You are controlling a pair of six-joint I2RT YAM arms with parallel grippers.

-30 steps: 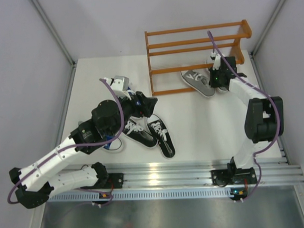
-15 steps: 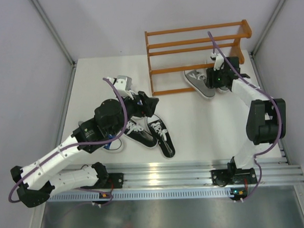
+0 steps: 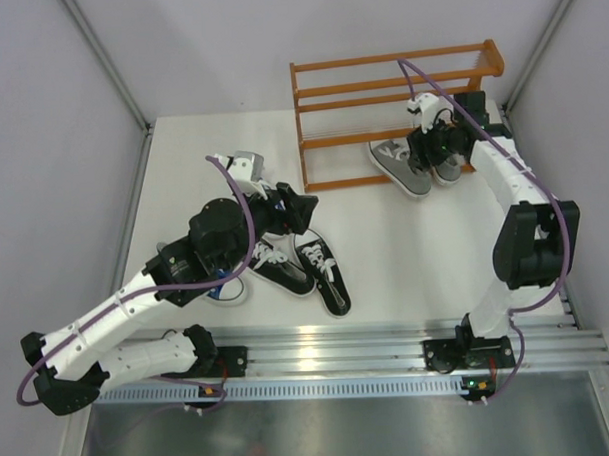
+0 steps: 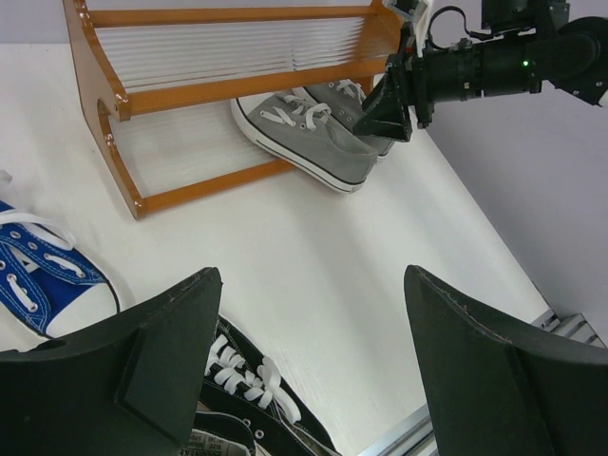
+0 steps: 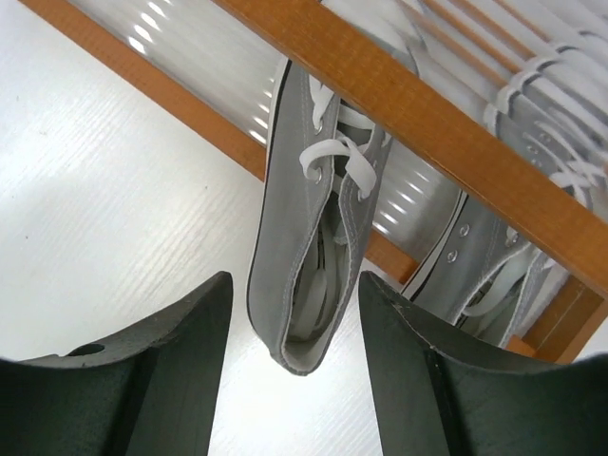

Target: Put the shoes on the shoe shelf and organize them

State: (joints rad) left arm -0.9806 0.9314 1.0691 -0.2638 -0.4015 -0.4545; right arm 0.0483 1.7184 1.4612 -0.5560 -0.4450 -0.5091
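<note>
The orange shoe shelf (image 3: 394, 60) stands at the back right. Two grey shoes (image 3: 397, 167) sit toe-in at its lowest tier, heels jutting out toward the front. My right gripper (image 3: 429, 156) hovers over them, open. In the right wrist view its fingers (image 5: 180, 342) flank the heel of one grey shoe (image 5: 318, 237) without touching it. The second grey shoe (image 5: 484, 275) lies to its right. My left gripper (image 3: 302, 213) is open and empty above two black shoes (image 3: 304, 268). A blue shoe (image 4: 38, 275) lies to their left, mostly under the left arm.
The shelf's upper tiers (image 4: 237, 87) hold nothing that I can see. Bare white table (image 3: 415, 254) stretches between the black shoes and the shelf. Grey walls close in both sides, and a metal rail (image 3: 389, 350) runs along the near edge.
My right gripper has opened and let go of the grey shoe, then lifted back toward the shelf. The left arm shifted slightly and now holds still.
</note>
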